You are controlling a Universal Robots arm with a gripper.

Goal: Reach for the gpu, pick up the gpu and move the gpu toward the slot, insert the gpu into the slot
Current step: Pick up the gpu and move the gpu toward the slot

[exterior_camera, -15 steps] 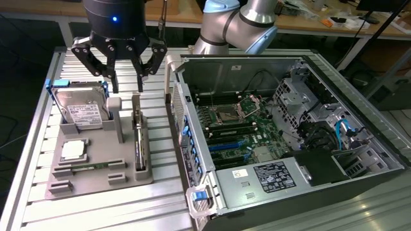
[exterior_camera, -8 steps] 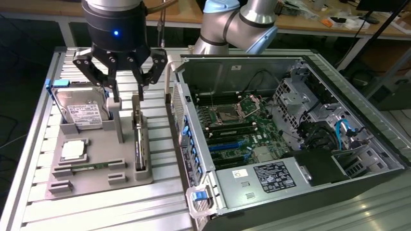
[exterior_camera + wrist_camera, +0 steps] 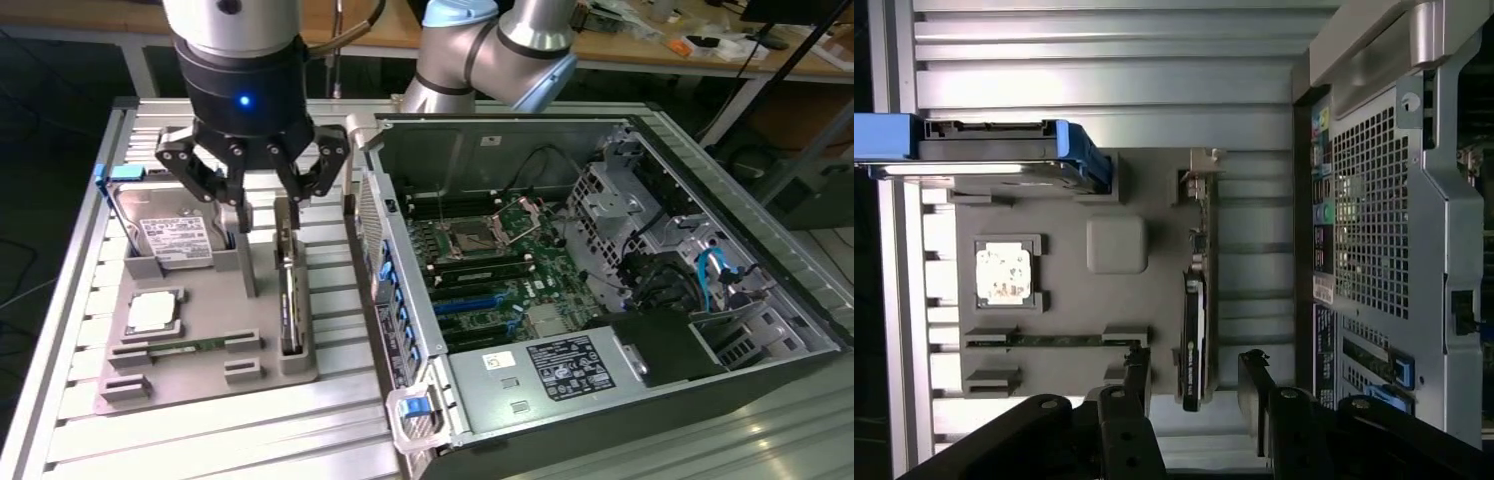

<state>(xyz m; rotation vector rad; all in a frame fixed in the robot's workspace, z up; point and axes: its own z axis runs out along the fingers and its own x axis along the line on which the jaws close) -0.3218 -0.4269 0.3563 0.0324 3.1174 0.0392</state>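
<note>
The gpu (image 3: pixel 287 292) stood on edge in a groove of the grey holder tray (image 3: pixel 200 385), well apart from the open computer case (image 3: pixel 747 330) on the exterior view's right. The gripper (image 3: pixel 270 205) hung just above the card's far end with its fingers spread wide and nothing between them; in the wrist view the gripper (image 3: pixel 1196 372) straddled the line of the gpu (image 3: pixel 1197 300), one dark finger on either side of it and neither touching it. I judged this to be the reach step, with the grasp not yet made. A sound grasp would call for a straight descent, keeping the thin card centred between the fingers so they close on its flat faces and not on the tray's walls. The slot (image 3: pixel 461 298) was probably one of the blue connectors on the motherboard, though that was hard to confirm. The hard drive (image 3: pixel 174 238) carried a white label and the power supply (image 3: pixel 567 365) a black one; neither could be read.
</note>
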